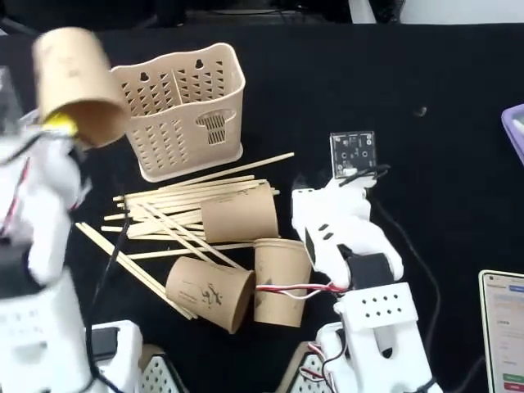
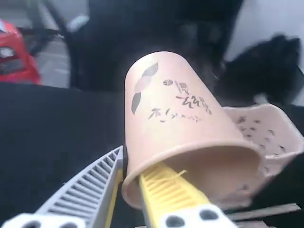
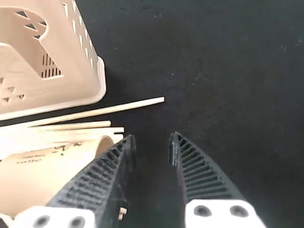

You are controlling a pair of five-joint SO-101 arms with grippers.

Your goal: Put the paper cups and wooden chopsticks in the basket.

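Observation:
My left gripper (image 2: 130,180) is shut on the rim of a brown paper cup (image 2: 180,128), with one finger inside and one outside. That cup (image 1: 78,82) hangs tilted in the air, left of the beige slotted basket (image 1: 184,110). The basket (image 2: 270,137) lies just beyond the cup. Three more paper cups lie on their sides on the black table: one (image 1: 239,214) on the chopsticks, two (image 1: 281,281) (image 1: 209,292) nearer the front. Wooden chopsticks (image 1: 188,205) are scattered in front of the basket. My right gripper (image 3: 150,142) stands open, low over the cloth, beside a lying cup (image 3: 52,166) and the chopstick ends (image 3: 95,113).
A small black circuit board (image 1: 354,153) sits on the right arm behind its gripper. A purple object (image 1: 516,131) and a screen device (image 1: 501,327) lie at the right edge. Red and white wires (image 1: 295,288) cross the front cup. Bare black cloth spreads right of the basket.

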